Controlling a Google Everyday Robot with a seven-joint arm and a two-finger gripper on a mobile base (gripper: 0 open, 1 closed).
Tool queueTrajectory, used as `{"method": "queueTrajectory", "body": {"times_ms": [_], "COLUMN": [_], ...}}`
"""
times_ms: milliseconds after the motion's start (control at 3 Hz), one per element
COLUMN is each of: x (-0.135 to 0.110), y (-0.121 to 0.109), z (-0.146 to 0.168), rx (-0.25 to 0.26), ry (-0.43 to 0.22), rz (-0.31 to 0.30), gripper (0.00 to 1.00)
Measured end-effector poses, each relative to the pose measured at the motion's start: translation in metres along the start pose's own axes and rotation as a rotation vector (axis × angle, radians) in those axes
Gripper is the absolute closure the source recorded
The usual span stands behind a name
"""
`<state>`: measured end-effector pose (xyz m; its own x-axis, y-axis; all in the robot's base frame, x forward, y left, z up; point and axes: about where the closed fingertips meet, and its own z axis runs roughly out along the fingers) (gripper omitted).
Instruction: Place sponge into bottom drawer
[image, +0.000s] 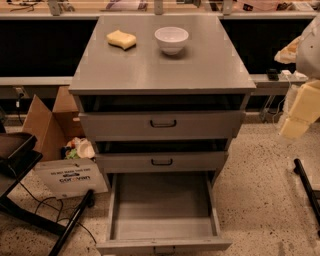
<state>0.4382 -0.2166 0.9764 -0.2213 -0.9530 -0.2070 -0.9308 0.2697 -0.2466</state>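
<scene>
The pale yellow sponge (121, 39) lies on top of the grey cabinet (160, 70), at the back left, next to a white bowl (171, 39). The bottom drawer (162, 212) is pulled out wide and its tray is empty. The two upper drawers are slightly ajar. My gripper (300, 112), with cream-yellow fingers, hangs at the right edge of the view, off to the right of the cabinet and well away from the sponge. It holds nothing.
A cardboard box (47, 122) with a white outside stands on the floor left of the cabinet. A black stand with cables (30, 200) is at the lower left. A dark bar (307, 187) lies on the floor at the right.
</scene>
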Motion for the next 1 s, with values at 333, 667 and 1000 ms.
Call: {"method": "queueTrajectory", "body": {"times_ms": [333,667,1000], "x": [0.000,-0.021,-0.054], "y": [0.000,-0.015,-0.055], "z": [0.000,0.003,0.026], "rx": [0.000,0.033,0.051], "ry": [0.000,-0.058,-0.185], "rz": [0.000,-0.034,-0.076], "gripper": [0.00,0.00,0.00]}}
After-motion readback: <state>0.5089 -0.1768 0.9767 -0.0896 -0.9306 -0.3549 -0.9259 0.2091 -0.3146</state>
